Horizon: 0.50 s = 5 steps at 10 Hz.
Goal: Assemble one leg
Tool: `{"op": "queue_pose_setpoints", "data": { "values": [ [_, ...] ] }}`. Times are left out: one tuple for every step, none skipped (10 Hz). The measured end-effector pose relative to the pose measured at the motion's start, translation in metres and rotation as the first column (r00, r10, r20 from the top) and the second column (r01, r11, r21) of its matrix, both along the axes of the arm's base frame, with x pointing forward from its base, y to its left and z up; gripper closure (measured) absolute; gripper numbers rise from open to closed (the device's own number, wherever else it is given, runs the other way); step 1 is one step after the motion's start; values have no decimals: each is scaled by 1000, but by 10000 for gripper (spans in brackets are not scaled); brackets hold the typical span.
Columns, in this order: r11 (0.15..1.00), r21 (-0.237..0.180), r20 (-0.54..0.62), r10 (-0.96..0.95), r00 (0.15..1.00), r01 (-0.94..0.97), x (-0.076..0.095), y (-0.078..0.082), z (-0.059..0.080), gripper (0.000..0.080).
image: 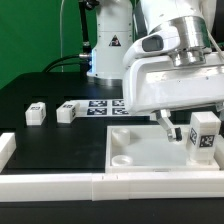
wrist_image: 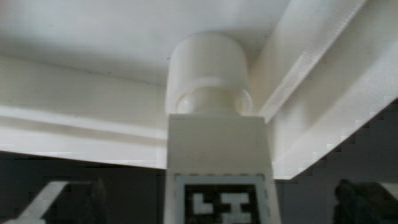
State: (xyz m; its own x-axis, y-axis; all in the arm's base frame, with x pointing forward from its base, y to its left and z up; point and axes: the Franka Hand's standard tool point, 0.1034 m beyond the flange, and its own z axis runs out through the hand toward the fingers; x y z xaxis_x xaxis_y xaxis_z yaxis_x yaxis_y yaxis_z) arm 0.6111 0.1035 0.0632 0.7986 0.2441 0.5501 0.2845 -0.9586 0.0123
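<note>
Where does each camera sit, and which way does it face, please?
Exterior view: off the arm, looking slightly down across the black table toward the green backdrop; the white arm and its gripper show, over the large white square panel.
Wrist view: on the wrist, looking along the small white block-shaped plastic leg with its square tag at the panel's raised rim; dark fingertips show either side.
Shared: that leg and the panel.
</note>
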Motion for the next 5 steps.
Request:
{"op": "queue_pose_setpoints", "data": {
  "values": [
    [1000,0,0,0,1000,0,0,0,0,152],
    [1000,0,-1,0,1000,0,0,0,0,150],
    [1000,0,-1,0,1000,0,0,0,0,150],
    [1000,4,-14,-5,1000,5,1,3,7,150],
    [1000,3,-14,3,1000,-3,3,6,18,150]
  ]
}}
